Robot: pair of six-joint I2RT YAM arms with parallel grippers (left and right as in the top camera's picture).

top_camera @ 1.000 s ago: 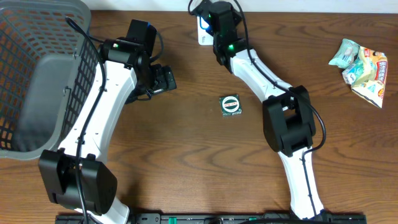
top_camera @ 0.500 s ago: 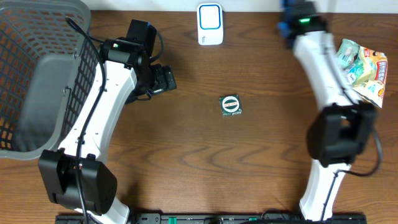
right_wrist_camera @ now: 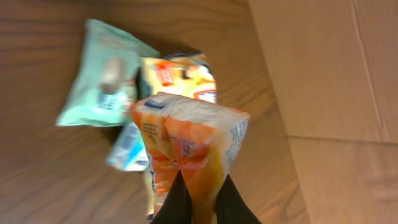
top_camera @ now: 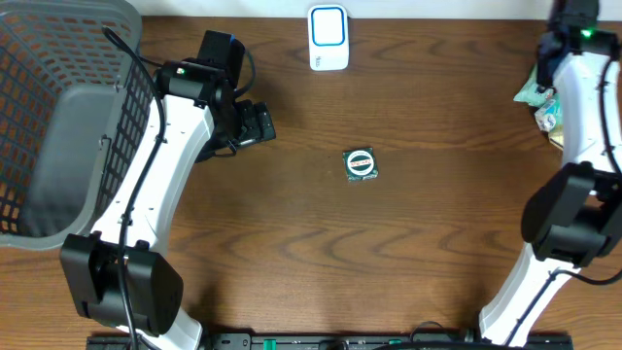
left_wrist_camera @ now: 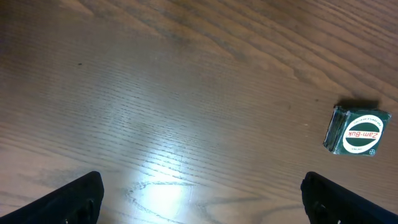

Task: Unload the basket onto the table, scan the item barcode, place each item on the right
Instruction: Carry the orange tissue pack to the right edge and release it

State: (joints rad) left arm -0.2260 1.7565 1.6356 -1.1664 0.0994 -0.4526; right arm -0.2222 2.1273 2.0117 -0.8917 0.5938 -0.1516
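My right gripper (right_wrist_camera: 202, 193) is shut on the end of an orange snack packet (right_wrist_camera: 193, 134), which hangs just above a pile of other packets at the table's far right edge. In the overhead view the right gripper (top_camera: 575, 34) is at the back right corner and the arm hides the held packet. The white barcode scanner (top_camera: 328, 37) with a blue front stands at the back middle, well left of it. My left gripper (top_camera: 255, 124) is open, (left_wrist_camera: 202, 199) with only bare wood between its fingers.
A small green Zam-Buk box (top_camera: 362, 163) lies mid-table, right of the left gripper (left_wrist_camera: 356, 131). A mint packet (right_wrist_camera: 102, 74) and a yellow one (right_wrist_camera: 180, 74) lie under the held packet. A grey mesh basket (top_camera: 136, 107) fills the left side.
The right arm has swung from the scanner at the back middle across to the far right, over the snack pile. The left arm and the green box have not moved.
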